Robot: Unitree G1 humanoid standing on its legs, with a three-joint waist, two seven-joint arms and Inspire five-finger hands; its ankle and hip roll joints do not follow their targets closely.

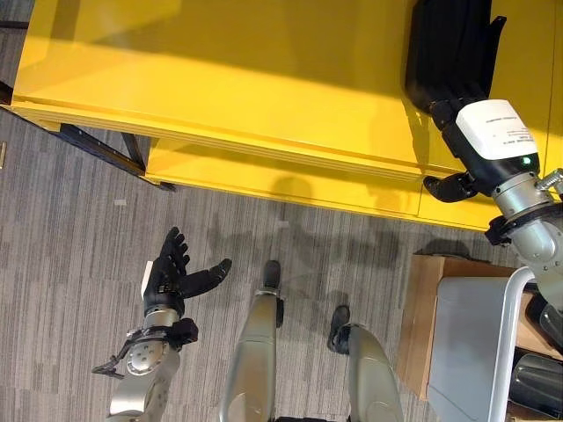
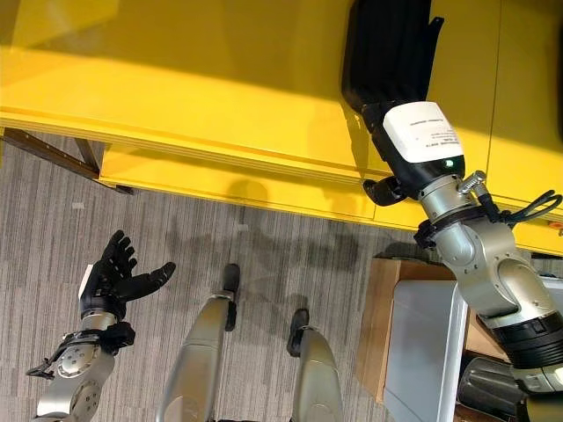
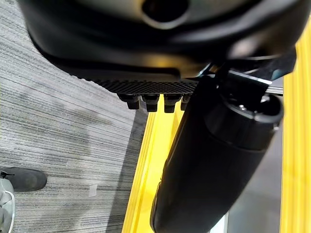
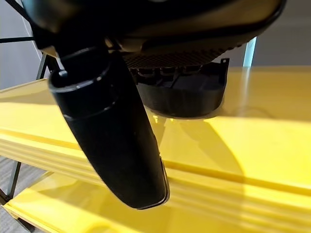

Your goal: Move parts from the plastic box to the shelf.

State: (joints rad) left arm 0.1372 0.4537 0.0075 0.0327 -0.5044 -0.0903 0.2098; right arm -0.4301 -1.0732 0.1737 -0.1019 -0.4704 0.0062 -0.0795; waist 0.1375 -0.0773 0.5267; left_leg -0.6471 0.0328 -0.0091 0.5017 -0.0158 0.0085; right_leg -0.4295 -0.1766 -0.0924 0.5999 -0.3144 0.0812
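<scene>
reaching over the far right of the flat yellow metal shelf (image 1: 264, 79), your right hand (image 2: 413, 132) lays its fingers on a dark ribbed plastic part (image 2: 387, 44); they do not grip it. left hand (image 1: 171, 277) hangs open, empty.

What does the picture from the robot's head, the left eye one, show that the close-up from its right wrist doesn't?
The left eye view alone takes in the left hand, open and empty over the grey carpet, and at the lower right a cardboard box beside a grey plastic box. The right wrist view alone shows, from very close, the black part lying on the shelf top just past the fingers, with the thumb standing in front. Both share the yellow shelf, the right hand reaching over it, and that black part.
</scene>
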